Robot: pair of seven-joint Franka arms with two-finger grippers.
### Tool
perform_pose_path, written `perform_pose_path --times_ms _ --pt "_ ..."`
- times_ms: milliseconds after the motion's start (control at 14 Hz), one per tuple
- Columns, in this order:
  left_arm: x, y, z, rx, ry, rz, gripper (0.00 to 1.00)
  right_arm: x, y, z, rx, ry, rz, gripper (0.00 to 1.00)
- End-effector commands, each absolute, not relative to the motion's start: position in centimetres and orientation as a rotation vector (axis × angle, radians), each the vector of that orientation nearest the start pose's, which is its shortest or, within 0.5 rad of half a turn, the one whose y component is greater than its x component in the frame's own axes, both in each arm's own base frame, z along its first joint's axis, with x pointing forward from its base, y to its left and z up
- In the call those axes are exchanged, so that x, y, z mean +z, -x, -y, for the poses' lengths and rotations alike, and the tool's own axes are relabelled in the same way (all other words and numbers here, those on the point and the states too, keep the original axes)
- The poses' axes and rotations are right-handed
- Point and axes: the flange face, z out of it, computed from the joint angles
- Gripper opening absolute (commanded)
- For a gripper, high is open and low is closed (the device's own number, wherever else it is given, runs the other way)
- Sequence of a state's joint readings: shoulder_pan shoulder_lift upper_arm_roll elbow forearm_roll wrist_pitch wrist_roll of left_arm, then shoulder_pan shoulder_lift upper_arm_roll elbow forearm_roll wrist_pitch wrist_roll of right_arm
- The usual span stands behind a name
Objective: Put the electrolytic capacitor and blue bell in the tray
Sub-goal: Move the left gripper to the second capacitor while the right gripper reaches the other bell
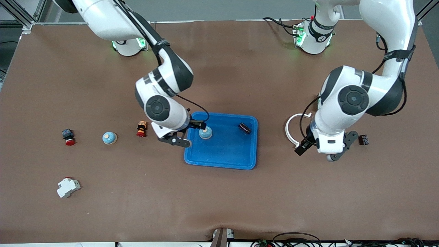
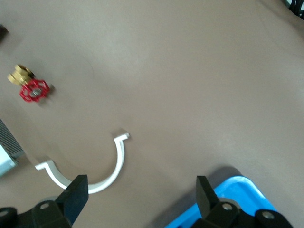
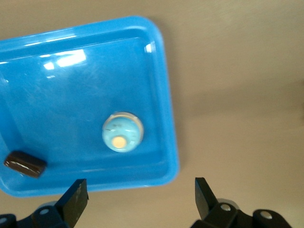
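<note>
The blue tray [image 1: 220,164] lies mid-table. In it a light-blue bell [image 1: 205,133] stands upright near the rim toward the right arm's end. A dark electrolytic capacitor [image 1: 244,128] lies on its side near the corner toward the left arm's base. My right gripper [image 1: 175,140] hangs open and empty over the tray's edge beside the bell. In the right wrist view the tray [image 3: 168,118], bell [image 3: 122,132] and capacitor [image 3: 25,164] lie apart from the right gripper [image 3: 137,197]. My left gripper [image 1: 339,149] waits open and empty over bare table; the left wrist view shows the left gripper [image 2: 141,192] beside a tray corner [image 2: 237,192].
A second blue bell [image 1: 109,138], a red push button [image 1: 68,136] and a white breaker [image 1: 68,187] lie toward the right arm's end. A white half-ring clamp [image 1: 293,132], a small red valve and a black part [image 1: 363,139] lie by the left gripper.
</note>
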State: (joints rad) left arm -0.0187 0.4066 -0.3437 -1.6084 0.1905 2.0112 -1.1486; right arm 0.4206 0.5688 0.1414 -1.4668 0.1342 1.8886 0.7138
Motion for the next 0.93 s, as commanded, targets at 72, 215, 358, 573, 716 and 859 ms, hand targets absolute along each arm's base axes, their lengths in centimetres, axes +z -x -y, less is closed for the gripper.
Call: perform_pose_path --times_ms 72,215,358,573,716,859 --pt "42.2 -63.5 16.4 -0.052 2.922 0.956 1.00 37.6 -58.0 -33.0 0.363 3.073 -0.181 1.00" --pt "42.5 -63.3 13.9 0.000 2.921 0.869 1.00 38.8 -57.0 -30.7 0.298 3.156 -0.015 1.00" --pt "43.7 -63.1 10.8 0.052 2.930 0.760 1.00 40.2 -57.2 -27.1 0.269 3.156 0.064 1.00" --pt "43.6 -63.3 6.7 0.104 2.961 0.633 1.00 41.6 -57.4 -21.9 0.236 3.136 0.205 1.00" --pt "43.2 -63.6 4.5 0.122 2.973 0.580 1.00 41.2 -56.6 -19.4 0.169 3.126 0.258 1.00" --pt "43.0 -63.7 2.0 0.136 2.989 0.521 1.00 39.5 -56.2 -16.1 0.113 3.114 0.313 1.00"
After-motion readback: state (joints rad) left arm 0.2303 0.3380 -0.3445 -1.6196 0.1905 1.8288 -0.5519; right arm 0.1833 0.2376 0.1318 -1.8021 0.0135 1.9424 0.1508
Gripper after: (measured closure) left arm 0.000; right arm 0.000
